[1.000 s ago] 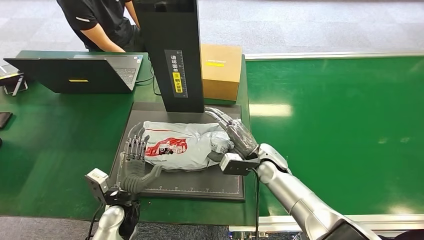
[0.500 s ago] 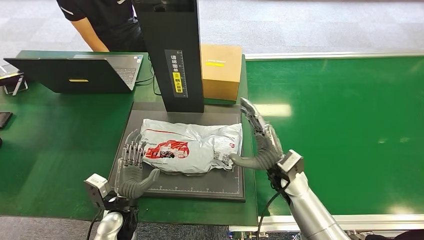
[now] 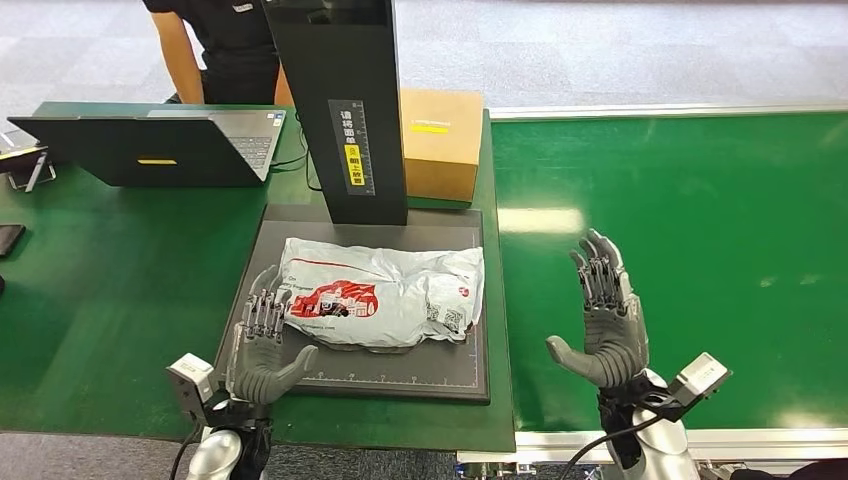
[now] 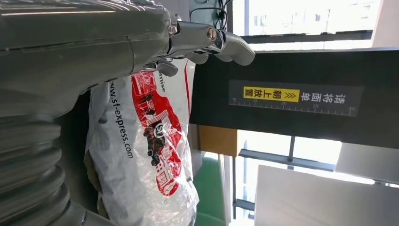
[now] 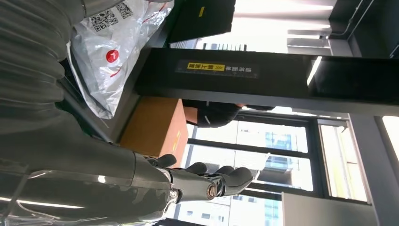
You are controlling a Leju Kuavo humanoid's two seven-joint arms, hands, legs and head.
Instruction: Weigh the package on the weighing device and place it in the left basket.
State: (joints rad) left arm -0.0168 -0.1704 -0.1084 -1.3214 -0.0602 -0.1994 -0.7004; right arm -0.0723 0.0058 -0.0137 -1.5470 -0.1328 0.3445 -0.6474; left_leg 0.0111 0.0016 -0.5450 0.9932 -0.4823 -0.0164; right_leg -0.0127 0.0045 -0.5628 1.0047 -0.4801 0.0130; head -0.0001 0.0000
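Observation:
A white and grey plastic package [image 3: 385,292] with red print lies flat on the black weighing platform [image 3: 400,365], in front of the scale's black upright column [image 3: 340,110]. My left hand [image 3: 262,340] stands open at the package's left end, fingers spread upward, close beside the bag. My right hand [image 3: 604,325] is open over the green belt, well to the right of the platform and holding nothing. The left wrist view has the package [image 4: 141,150] close by the left hand [image 4: 94,52]. The right wrist view catches the package [image 5: 113,52] past the right hand [image 5: 141,183].
A cardboard box [image 3: 441,140] stands behind the platform at the right of the column. An open laptop [image 3: 150,145] sits at the back left, with a person [image 3: 215,45] behind it. The green conveyor belt [image 3: 700,220] stretches to the right.
My right hand let go of the package's right end and drew back to the right over the belt. The package now lies flat on the platform. The left hand slid slightly back.

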